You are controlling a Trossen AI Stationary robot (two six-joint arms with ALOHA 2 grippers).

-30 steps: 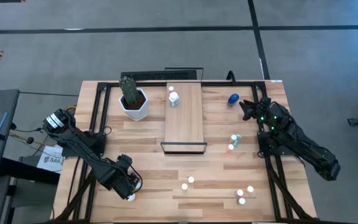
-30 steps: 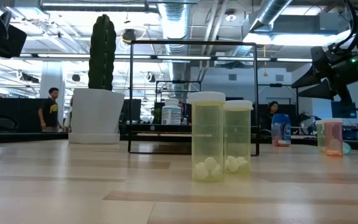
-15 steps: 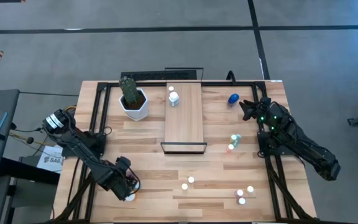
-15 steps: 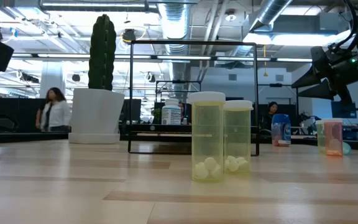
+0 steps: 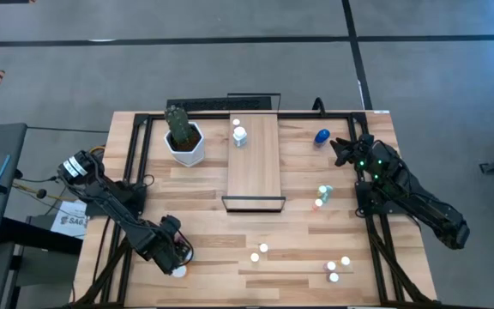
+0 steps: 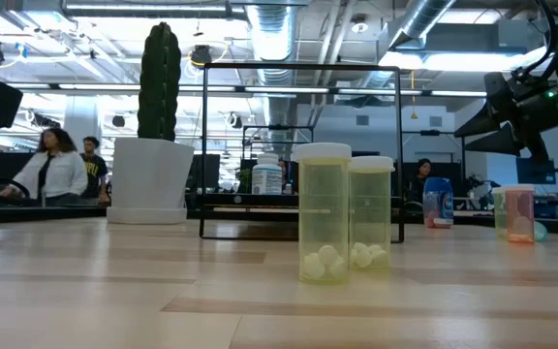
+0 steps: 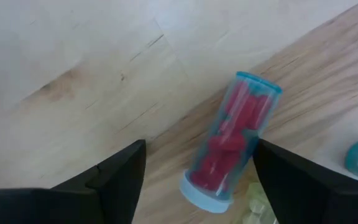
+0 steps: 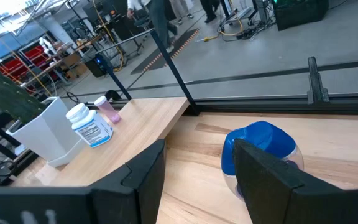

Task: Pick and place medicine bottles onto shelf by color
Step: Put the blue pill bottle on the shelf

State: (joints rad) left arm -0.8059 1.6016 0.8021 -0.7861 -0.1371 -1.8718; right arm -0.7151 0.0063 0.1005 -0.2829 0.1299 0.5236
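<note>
Down at the wooden table's (image 5: 213, 215) near-left corner, a clear bottle of red pills (image 7: 229, 146) lies on its side between the left gripper's (image 7: 194, 180) wide-spread fingers, while the right gripper (image 8: 197, 168), parted, hovers by a blue bottle (image 8: 260, 149).

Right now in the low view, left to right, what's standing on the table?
White pot with the tall green cactus → white-capped bottle with a printed label → two clear yellowish bottles with white caps → blue-and-white bottle → pink-tinted clear bottle.
</note>
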